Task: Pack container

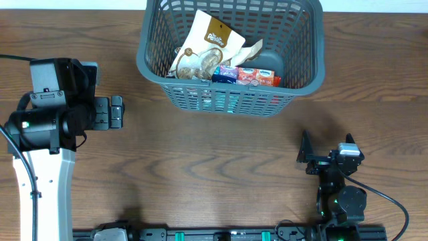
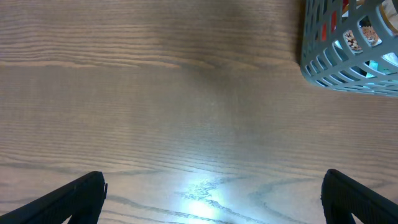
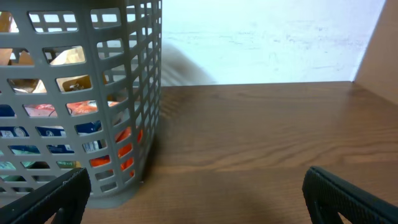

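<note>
Desk (image 1: 221, 154): brown wood.
Container (image 1: 227, 99): far edge, centre; rear rim cut off by frame.
Left hand (image 1: 119, 112): jaws wide, empty, left edge.
Right hand (image 1: 306, 157): wide, empty, near right corner.
Packets (image 1: 207, 43): inside container, lower ones partly hidden, labels unreadable.

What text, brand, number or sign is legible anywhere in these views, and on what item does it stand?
No text can be read with confidence.
Cream snack bag in the grey basket: pale script on a brown label, too blurred to read.
Blue packet and orange packet: print too small to read.
Wrist views: packets show through the lattice, no legible lettering.
</note>
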Controlling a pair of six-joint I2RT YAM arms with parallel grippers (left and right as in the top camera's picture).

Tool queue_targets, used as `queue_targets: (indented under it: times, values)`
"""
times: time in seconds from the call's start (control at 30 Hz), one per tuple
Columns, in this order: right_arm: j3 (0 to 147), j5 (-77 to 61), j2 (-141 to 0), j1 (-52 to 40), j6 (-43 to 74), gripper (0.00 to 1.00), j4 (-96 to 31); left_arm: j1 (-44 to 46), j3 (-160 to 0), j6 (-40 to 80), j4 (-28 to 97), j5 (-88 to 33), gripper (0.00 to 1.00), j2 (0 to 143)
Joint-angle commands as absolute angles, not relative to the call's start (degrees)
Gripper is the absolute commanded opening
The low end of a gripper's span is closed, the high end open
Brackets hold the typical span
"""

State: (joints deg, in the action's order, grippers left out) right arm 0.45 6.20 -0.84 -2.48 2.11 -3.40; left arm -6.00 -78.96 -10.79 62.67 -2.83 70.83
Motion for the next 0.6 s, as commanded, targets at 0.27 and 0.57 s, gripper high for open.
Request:
queue_targets:
  times: [0.27,0.57]
  values:
    - [0.32,5.76,-0.30,-2.33,1.21,0.99,-3.68,-6.04,-79.02,-12.45,62.67,-2.35,0.99,70.89]
    - [0.32,5.76,-0.30,-2.33,1.21,0.99,-3.68,-6.02,-77.32,-15.14,48.99,-12.27,0.99,65.23]
